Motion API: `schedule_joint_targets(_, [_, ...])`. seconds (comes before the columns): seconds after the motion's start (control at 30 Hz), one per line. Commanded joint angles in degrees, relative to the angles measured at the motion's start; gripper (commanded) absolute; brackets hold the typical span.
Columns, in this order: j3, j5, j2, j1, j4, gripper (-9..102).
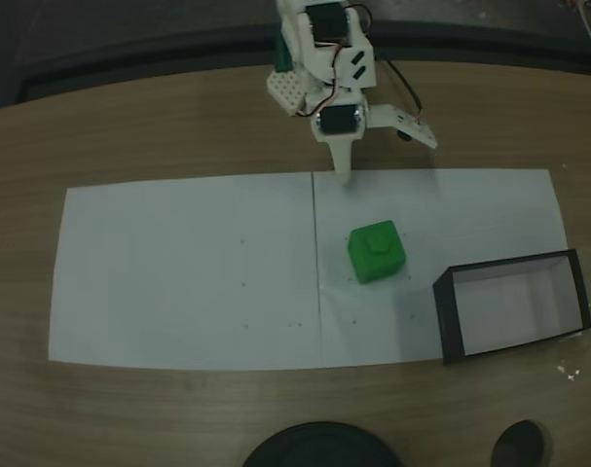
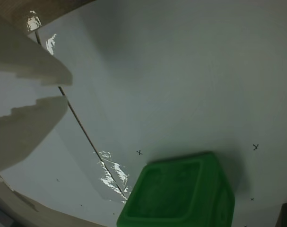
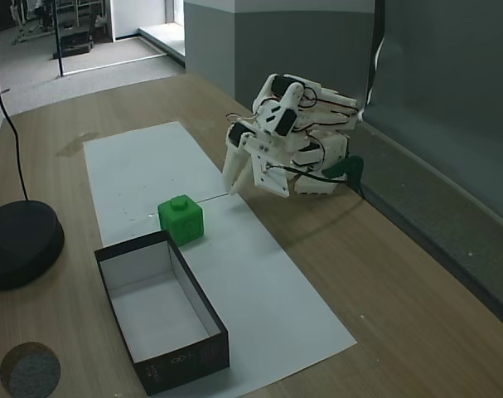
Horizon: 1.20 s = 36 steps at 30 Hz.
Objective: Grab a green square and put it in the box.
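The green square (image 1: pixel 376 252) (image 3: pixel 181 219) rests stud-up on the white paper, a little left of the box in a fixed view. In the wrist view the green square (image 2: pixel 178 194) fills the bottom centre. The box (image 1: pixel 558 265) (image 3: pixel 200 298) has black walls and a white floor and holds nothing. My gripper (image 1: pixel 346 178) (image 3: pixel 239 187) points down at the paper's far edge, about a cube-width and a half behind the green square. The white fingertips (image 2: pixel 53 75) stand a narrow gap apart, with nothing between them.
White paper (image 1: pixel 178 272) covers the middle of the wooden table. A dark round hole lies at the near edge. A black round base (image 3: pixel 19 245) stands beside the box. A white piece with holes is part of the arm.
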State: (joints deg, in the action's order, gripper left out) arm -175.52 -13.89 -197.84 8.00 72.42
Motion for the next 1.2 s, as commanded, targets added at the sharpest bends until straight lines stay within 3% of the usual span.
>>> schedule_joint_targets(0.0, [3.3,-0.1,-1.3,-0.2,1.2,0])
schedule_joint_targets(0.17, [3.3,0.1,-1.3,1.0,0.6,0])
schedule_joint_targets(0.3, [7.9,0.0,-1.3,-0.8,-1.6,10])
schedule_joint_targets(0.43, [22.0,-1.1,-0.2,-5.3,-6.8,18])
schedule_joint_targets(0.63, [44.6,-5.2,2.7,-6.2,-5.1,19])
schedule_joint_targets(0.8, [54.5,5.4,2.7,-6.5,-5.5,19])
schedule_joint_targets(1.03, [60.2,8.1,3.5,-6.5,-20.9,19])
schedule_joint_targets(1.17, [63.5,8.2,5.9,-6.6,-22.9,25])
